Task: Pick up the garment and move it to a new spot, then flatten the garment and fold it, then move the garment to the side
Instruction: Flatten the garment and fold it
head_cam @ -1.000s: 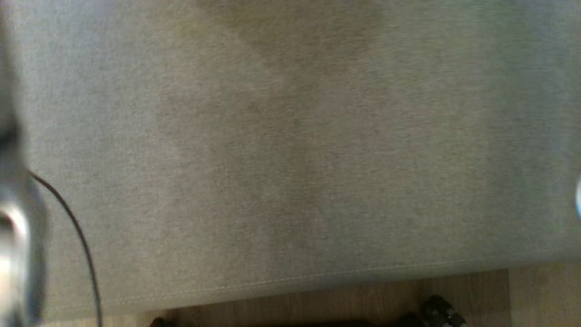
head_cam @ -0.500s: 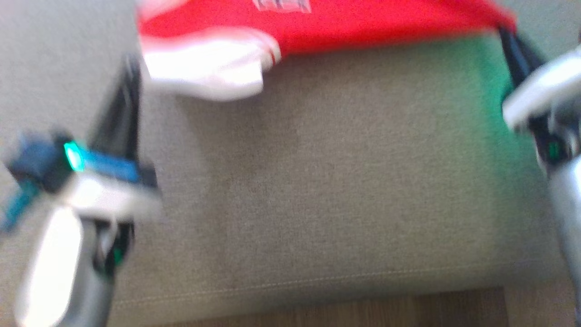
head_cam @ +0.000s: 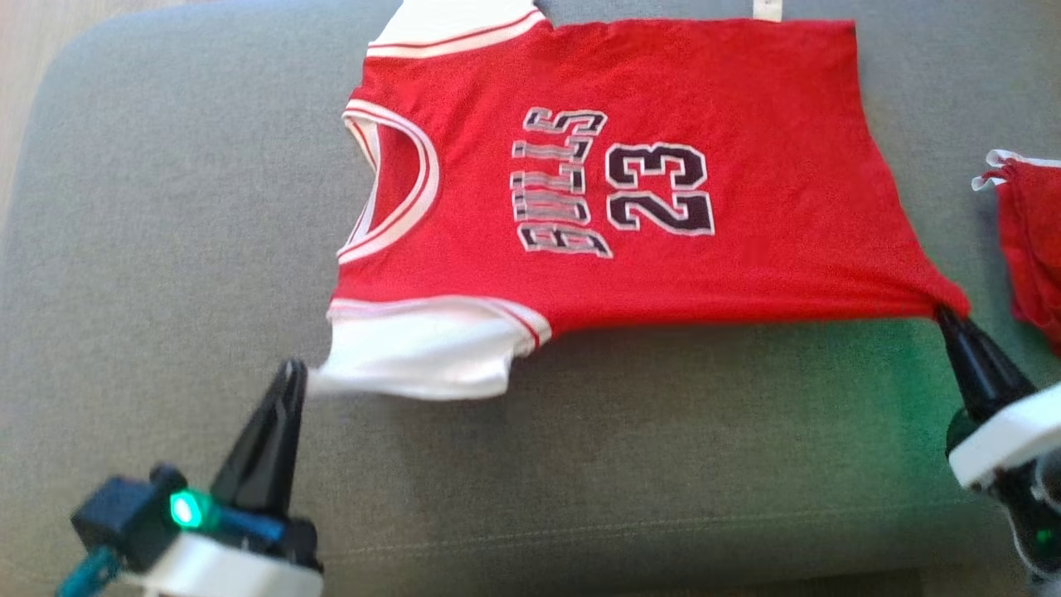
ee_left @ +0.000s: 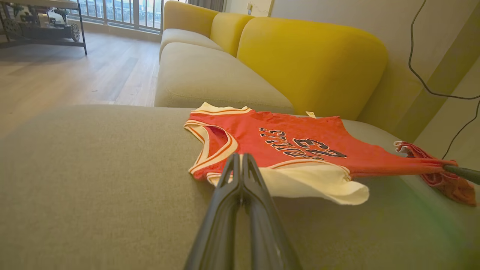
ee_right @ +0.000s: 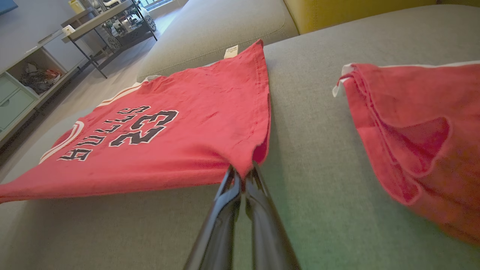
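The jersey (head_cam: 746, 249) is laid 9-to-3 o'clock, sleeve (head_cam: 414, 356) pinched in the closed left end effector (head_cam: 295, 371), hem corner (head_cam: 932, 294) in the closed right end effector (head_cam: 946, 314).

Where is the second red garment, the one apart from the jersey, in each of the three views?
Head view: second red garment at the right edge, halfway up.
Left wrist view: far right, lower half.
Right wrist view: right side.
Shared landmark: number 23 on the jersey.
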Motion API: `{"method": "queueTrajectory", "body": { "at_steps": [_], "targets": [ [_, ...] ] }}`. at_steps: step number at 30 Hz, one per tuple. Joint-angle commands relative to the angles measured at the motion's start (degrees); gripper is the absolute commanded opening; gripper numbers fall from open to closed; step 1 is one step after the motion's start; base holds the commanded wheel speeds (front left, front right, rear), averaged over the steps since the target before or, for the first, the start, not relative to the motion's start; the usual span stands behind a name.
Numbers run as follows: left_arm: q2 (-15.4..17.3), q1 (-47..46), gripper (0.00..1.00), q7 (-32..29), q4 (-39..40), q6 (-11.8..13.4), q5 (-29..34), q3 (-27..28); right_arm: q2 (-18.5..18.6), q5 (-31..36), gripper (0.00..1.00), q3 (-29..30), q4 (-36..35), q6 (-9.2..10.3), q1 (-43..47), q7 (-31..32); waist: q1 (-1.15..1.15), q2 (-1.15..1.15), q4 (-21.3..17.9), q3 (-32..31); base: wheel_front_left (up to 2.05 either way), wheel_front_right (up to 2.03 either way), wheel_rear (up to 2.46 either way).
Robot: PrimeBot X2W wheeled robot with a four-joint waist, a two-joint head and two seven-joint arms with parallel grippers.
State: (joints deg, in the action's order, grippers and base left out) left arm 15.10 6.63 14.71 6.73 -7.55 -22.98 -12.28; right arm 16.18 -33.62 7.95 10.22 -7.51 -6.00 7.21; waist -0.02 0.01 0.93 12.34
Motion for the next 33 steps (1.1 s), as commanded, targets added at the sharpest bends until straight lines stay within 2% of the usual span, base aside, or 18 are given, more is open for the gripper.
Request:
{"method": "queueTrajectory", "body": {
  "at_steps": [1, 5, 9, 18, 24, 29, 30, 31, 32, 33],
  "targets": [
    [0.3, 0.1, 0.0, 0.3, 2.8, 0.1, -0.7, 2.1, 0.3, 0.9, 0.0, 0.8, -4.0, 0.02, 0.5, 0.7, 0.02, -0.01, -0.2, -0.1, 0.0, 0.0, 0.0],
    [0.1, 1.0, 0.0, -0.4, 4.1, 0.1, -2.0, 1.3, -1.8, 4.0, 0.0, 3.2, -7.9, 0.02, 2.3, 3.3, 0.02, -0.01, -0.5, -0.6, 0.0, 0.0, 0.0],
    [-0.6, -3.6, 0.0, -2.4, 1.7, 0.5, -2.2, 0.7, -3.3, 8.1, 0.0, 3.2, -7.2, 0.02, 0.0, 4.8, 0.02, -0.01, -1.0, -0.3, 0.0, 0.0, 0.0],
    [-2.4, -21.9, 0.0, -3.9, -9.1, 0.4, -2.2, -0.8, -6.2, 16.1, 0.0, 2.5, 1.5, 0.02, -13.5, 4.5, 0.02, -0.01, -1.4, 4.8, 0.0, 0.0, 0.0],
    [-2.0, -33.6, 0.0, -2.0, -16.7, 0.2, -1.0, -2.4, -6.5, 20.4, 0.0, 2.6, 7.4, 0.02, -22.5, 1.7, 0.02, -0.01, -1.3, 9.0, 0.0, 0.0, 0.0],
    [-2.2, -39.9, 0.0, -0.3, -22.8, 0.1, 0.8, -3.5, -6.9, 23.0, 0.0, 2.9, 12.6, 0.02, -27.5, -1.2, 0.02, -0.01, -1.0, 11.4, 0.0, 0.0, 0.0],
    [-2.4, -40.8, 0.0, -0.1, -24.0, 0.1, 1.1, -3.7, -7.0, 23.3, 0.08, 2.9, 13.7, 0.02, -28.2, -1.8, 0.02, -0.01, -1.0, 11.7, 0.0, 0.0, 0.0],
    [-2.4, -40.8, 0.0, -0.1, -24.0, 0.1, 1.1, -3.7, -7.0, 23.3, 0.08, 2.9, 13.7, 0.02, -28.2, -1.8, 0.02, -0.01, -1.0, 11.7, 0.0, 0.0, 0.0],
    [-2.7, -41.5, 0.0, 0.0, -25.1, 0.1, 1.1, -3.7, -7.2, 23.5, 0.59, 2.9, 14.7, 0.02, -28.9, -2.3, 0.02, -0.01, -0.9, 12.0, 0.0, 0.0, 0.0],
    [-3.1, -42.5, 0.46, 0.2, -27.1, 0.1, 1.3, -3.9, -7.3, 24.2, 1.0, 3.0, 16.3, 0.02, -29.8, -3.7, 0.02, -0.01, -0.9, 12.2, 0.0, 0.0, 0.0]
  ]
}}
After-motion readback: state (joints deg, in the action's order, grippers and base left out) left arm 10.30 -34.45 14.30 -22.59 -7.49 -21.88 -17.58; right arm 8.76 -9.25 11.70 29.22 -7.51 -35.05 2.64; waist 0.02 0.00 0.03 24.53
